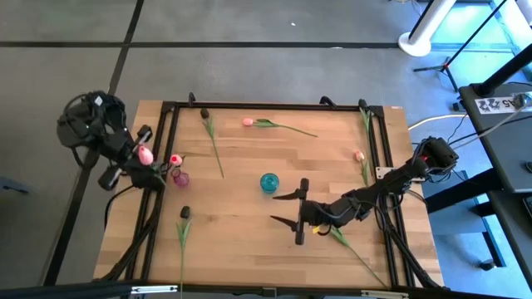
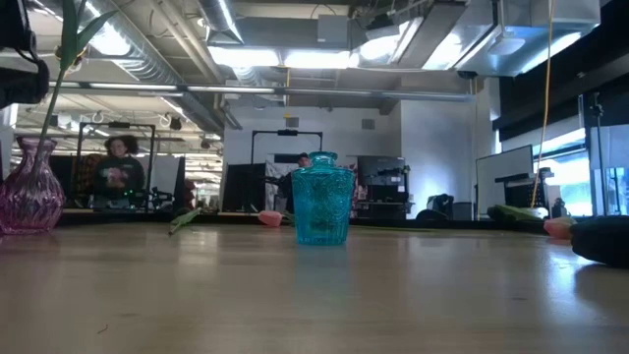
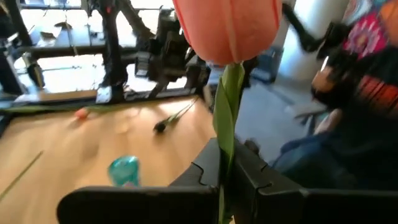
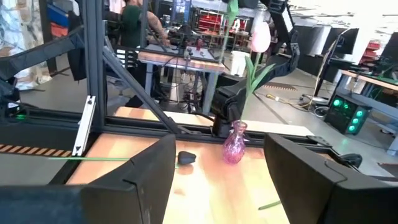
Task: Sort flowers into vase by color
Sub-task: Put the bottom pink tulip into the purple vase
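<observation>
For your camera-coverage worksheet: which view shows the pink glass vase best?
The right wrist view: the whole pink vase stands unobstructed with a pink tulip in it. The low view cuts it at the edge, the high view shows it small from above, and the left wrist view misses it.

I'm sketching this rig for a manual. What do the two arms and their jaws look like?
Both are dark, near-black jointed arms. The left arm has a bundle of black cables looped at its base; the right arm carries a red mark near its base. The left gripper and right gripper have blocky matte black jaws with stepped, notched inner edges.
</observation>
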You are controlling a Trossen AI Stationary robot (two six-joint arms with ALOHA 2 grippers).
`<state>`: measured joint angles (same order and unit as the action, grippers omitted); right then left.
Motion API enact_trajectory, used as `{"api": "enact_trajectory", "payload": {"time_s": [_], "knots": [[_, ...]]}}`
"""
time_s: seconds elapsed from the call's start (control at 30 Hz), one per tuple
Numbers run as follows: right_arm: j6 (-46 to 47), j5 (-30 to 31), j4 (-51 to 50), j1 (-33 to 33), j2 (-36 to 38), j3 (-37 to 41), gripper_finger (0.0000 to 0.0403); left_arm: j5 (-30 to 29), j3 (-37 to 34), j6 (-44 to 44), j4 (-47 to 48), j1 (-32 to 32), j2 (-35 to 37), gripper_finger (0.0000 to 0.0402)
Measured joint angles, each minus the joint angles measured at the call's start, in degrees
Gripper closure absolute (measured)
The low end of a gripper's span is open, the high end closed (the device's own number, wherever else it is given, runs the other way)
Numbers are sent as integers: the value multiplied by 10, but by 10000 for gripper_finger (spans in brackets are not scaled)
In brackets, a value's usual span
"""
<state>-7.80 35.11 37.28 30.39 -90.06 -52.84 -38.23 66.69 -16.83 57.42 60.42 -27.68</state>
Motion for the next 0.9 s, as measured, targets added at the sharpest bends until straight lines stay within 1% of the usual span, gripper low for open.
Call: {"api": "enact_trajectory", "payload": {"time_s": [0.07,0.13,0.27,0.33,0.43,0.53,0.63,0.73,0.9], "knots": [[2,12,2,0,0,0,158,-9,23,-29,61,0,0,395],[11,20,2,0,0,0,158,-23,42,-44,103,0,0,395],[22,41,5,0,0,0,158,-59,62,-24,137,0,0,395],[30,53,5,0,0,0,158,-91,67,-21,162,0,0,395],[33,70,5,0,0,0,158,-156,68,-37,207,0,3,395],[48,77,5,0,0,0,158,-208,68,-62,195,0,17,395],[51,78,4,0,0,0,158,-247,64,-121,202,0,26,395],[51,79,4,0,0,0,158,-242,47,-178,238,-6,29,395],[50,78,4,0,0,0,158,-224,13,-193,225,-14,29,395]]}}
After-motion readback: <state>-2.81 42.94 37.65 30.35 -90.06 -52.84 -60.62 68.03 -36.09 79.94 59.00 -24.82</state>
